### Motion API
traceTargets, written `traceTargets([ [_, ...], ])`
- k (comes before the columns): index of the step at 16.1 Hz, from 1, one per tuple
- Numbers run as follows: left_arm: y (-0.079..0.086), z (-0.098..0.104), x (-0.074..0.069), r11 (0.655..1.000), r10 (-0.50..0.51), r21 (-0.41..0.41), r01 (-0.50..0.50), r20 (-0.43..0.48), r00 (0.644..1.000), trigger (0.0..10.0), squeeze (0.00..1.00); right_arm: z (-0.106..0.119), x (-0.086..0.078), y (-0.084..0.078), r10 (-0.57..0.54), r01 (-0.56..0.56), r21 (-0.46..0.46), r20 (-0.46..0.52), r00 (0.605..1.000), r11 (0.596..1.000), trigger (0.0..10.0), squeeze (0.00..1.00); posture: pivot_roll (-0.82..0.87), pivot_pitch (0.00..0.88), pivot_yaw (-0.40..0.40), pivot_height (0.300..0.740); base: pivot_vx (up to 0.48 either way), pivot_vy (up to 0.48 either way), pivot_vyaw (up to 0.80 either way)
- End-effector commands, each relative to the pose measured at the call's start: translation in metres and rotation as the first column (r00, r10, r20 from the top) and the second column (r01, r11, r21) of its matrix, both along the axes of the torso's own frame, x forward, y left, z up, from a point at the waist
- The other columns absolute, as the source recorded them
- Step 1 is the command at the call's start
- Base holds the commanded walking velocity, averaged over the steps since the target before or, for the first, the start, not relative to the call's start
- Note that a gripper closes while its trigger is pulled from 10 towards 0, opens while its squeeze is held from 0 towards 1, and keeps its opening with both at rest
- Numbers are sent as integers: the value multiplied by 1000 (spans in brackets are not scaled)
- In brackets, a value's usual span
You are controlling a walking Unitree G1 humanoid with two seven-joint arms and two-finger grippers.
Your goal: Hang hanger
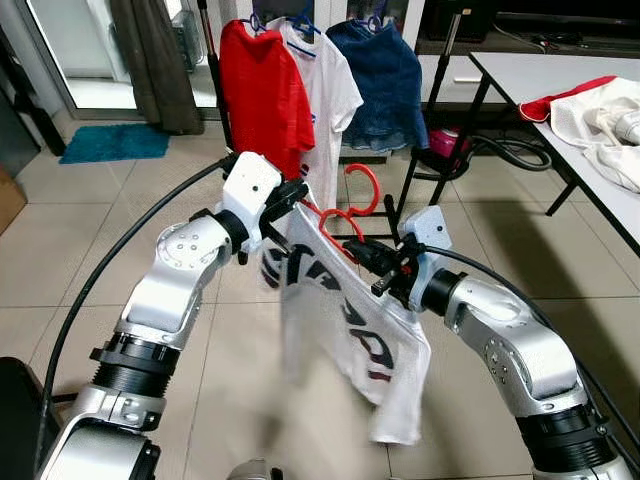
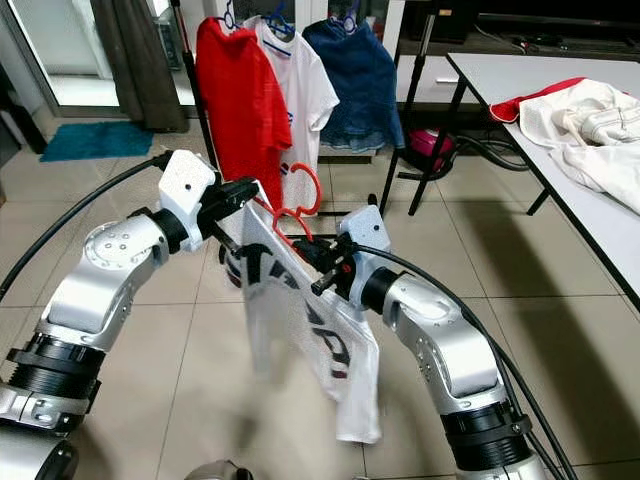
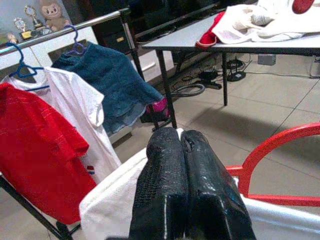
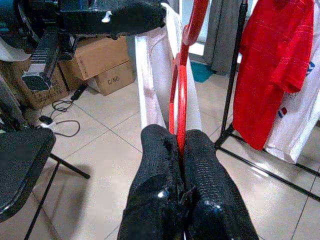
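Left gripper point(image 1: 300, 193): centre-left of the left eye view, jaws closed flat together on the upper edge of the white printed T-shirt point(image 1: 345, 330), holding that shoulder up.
Red hanger point(image 1: 352, 205): centre of the frame, between the two grippers, its hook curling upward; the T-shirt is draped on it and hangs down toward the tiled floor point(image 1: 70, 260).
Right gripper point(image 1: 362, 255): just right of centre, jaws pinched tight on the hanger's thin red bar, as the right wrist view shows.
Clothes rack point(image 1: 215, 70): top centre, behind the grippers, carrying a red shirt point(image 1: 265, 95), a white shirt point(image 1: 330, 95) and a blue denim garment point(image 1: 378, 85) on blue hangers.
Desk point(image 1: 520, 75): upper right, with a heap of white and red cloth point(image 1: 590, 115) on it.
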State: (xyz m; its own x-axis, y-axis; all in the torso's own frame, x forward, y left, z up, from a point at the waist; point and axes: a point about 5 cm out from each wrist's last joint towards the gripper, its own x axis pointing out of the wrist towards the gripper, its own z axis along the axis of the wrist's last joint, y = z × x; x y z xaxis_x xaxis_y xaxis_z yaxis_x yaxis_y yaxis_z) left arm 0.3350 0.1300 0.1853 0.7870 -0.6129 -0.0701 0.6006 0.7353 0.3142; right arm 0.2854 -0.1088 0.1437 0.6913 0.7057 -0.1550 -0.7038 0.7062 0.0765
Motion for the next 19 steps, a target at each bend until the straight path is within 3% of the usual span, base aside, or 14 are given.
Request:
traceTargets([
  [1, 5, 8, 2, 999, 31, 38, -32, 28, 999, 2078, 0, 2, 3, -5, -21, 21, -4, 0, 1000, 1000, 10000, 0, -109, 0, 4, 740, 0, 0, 0],
  [2, 7, 6, 2, 999, 41, 35, -42, 6, 999, 10000, 0, 3, 3, -5, -21, 21, 0, 1, 1000, 1000, 10000, 0, -109, 0, 4, 740, 0, 0, 0],
  [3, 14, 5, 5, 994, 88, 58, -88, -2, 996, 10000, 1000, 4, 4, -6, -25, 25, 5, 2, 1000, 1000, 10000, 0, -110, 0, 2, 740, 0, 0, 0],
  [5, 27, 4, 9, 978, 188, 84, -189, 16, 982, 10000, 1000, 4, 4, -7, -27, 28, 47, -29, 999, 999, 10000, 0, -110, 0, -3, 740, 0, 0, 0],
  [7, 29, 7, 8, 981, 179, 69, -180, 24, 984, 10000, 1000, 2, 2, -9, -34, 38, 69, -56, 998, 997, 10000, 0, -108, 0, -8, 740, 0, 0, 0],
  [10, 19, 13, 0, 991, 108, -84, -107, 5, 994, 10000, 1000, 0, 1, -10, -69, 76, 100, -69, 995, 992, 10000, 0, -108, 0, -9, 740, 0, 0, 0],
  [12, 32, 5, -5, 954, 246, -169, -247, -28, 969, 10000, 992, -2, 4, -20, -219, 220, 47, -24, 975, 974, 10000, 0, -107, 0, -8, 740, 0, 0, 0],
  [13, 36, -2, -9, 945, 278, -168, -282, -43, 959, 10000, 318, -5, 3, -23, -261, 262, 35, -39, 965, 964, 10000, 0, -107, 0, -10, 740, 0, 0, 0],
  [14, 41, -11, -17, 932, 326, -155, -328, -38, 945, 10000, 0, -10, 1, -30, -323, 323, 4, -52, 945, 946, 10000, 0, -109, 0, -11, 740, 0, 0, 0],
  [16, 45, -30, -35, 913, 369, -149, -379, -92, 925, 10000, 0, -15, -6, -43, -434, 435, 0, -59, 899, 900, 10000, 0, -112, 32, -18, 740, 0, 0, 0],
  [17, 46, -47, -54, 916, 372, -117, -384, -117, 921, 10000, 0, -23, -15, -54, -510, 510, -23, -79, 857, 860, 10000, 0, -121, 51, -25, 740, 0, 0, 0],
  [19, 45, -59, -69, 923, 366, -77, -378, -136, 921, 10000, 0, -30, -22, -63, -578, 576, -48, -90, 811, 816, 10000, 0, -125, 58, -26, 740, 0, 0, 0],
])
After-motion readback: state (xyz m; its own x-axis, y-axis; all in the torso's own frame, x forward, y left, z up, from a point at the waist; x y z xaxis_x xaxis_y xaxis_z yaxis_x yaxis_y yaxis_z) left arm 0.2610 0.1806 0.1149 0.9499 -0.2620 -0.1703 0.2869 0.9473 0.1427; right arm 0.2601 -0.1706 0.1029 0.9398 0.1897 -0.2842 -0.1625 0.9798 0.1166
